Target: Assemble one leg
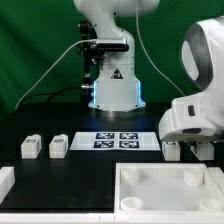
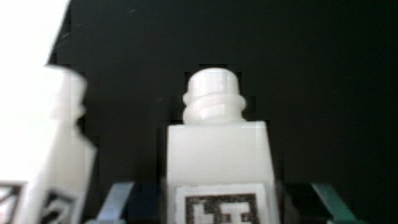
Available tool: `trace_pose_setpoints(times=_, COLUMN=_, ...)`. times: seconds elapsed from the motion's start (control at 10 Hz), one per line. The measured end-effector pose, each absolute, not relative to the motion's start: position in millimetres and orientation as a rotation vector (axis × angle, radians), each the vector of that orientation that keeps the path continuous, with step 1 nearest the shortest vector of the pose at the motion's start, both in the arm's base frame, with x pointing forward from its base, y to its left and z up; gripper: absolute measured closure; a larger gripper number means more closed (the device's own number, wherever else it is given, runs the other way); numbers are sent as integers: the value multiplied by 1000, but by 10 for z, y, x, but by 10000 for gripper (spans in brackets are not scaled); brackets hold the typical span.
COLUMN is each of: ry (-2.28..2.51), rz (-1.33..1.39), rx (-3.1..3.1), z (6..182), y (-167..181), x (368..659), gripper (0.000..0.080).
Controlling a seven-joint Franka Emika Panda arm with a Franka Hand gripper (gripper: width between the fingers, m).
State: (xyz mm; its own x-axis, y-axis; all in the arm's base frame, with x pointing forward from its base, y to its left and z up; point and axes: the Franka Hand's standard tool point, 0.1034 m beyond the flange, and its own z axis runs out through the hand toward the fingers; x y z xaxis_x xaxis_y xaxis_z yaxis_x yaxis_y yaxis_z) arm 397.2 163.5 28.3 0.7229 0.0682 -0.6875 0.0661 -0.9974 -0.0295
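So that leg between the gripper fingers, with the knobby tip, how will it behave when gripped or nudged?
The leg looks like rigid moulded plastic, so it is probably stiff and light. Its flat sides should suit the fingers, though the smooth finish might slip. The squared body likely won't roll; a nudge could slide it against the neighbouring leg.
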Motion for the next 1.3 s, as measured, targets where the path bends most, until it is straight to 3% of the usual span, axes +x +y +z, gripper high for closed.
trace_pose_setpoints(times=0.3, ry=-217, rz=1032, rx=-2920, z=893, y=1375, x=4429, gripper=511)
trace_pose_setpoints(times=0.4, ry=-217, rz=868, rx=-2965, z=983, y=1370, x=4577, gripper=511)
trace_pose_setpoints(times=0.7, ry=-226, rz=340, rx=-3051, z=993, y=1327, x=4685, gripper=511)
trace_pose_setpoints(times=1.0, ry=-287, rz=-160, rx=-3031, z=1496, y=1011, x=5500, gripper=511)
trace_pose_setpoints(times=1.1, ry=-276, rz=-320, rx=-3013, z=1592, y=993, x=5664, gripper=511)
trace_pose_setpoints(times=1.3, ry=-279, rz=-602, rx=-2990, z=1533, y=946, x=5636, gripper=511)
